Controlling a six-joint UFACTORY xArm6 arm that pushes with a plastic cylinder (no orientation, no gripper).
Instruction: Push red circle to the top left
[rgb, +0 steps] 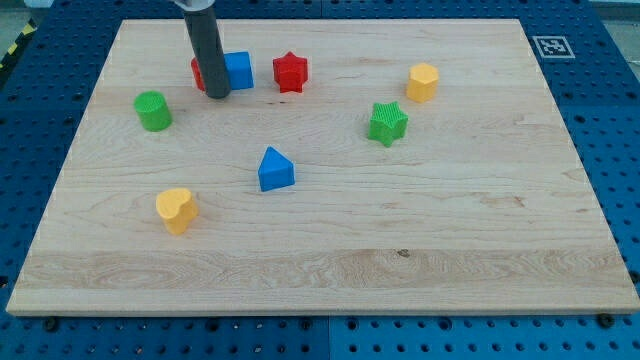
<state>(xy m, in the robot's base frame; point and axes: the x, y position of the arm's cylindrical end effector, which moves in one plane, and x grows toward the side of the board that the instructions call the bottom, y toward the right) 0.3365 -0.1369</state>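
Working across from the view's left, you had the green cylinder near the left edge of the wooden board, and lower down the yellow heart. Next came the red circle, mostly hidden behind the rod, with only a sliver of red showing at the rod's left side, touching or just beside the blue cube. My tip sat at the front of that pair, and since the rod has nothing to open or close, it grasped nothing; it only pressed or rested there. Further right you had the blue triangle lower down, the red star, the green star and the yellow block. I judged the task partly done: the circle already lay in the upper left region, yet short of the corner, so a push leftward and upward remained.
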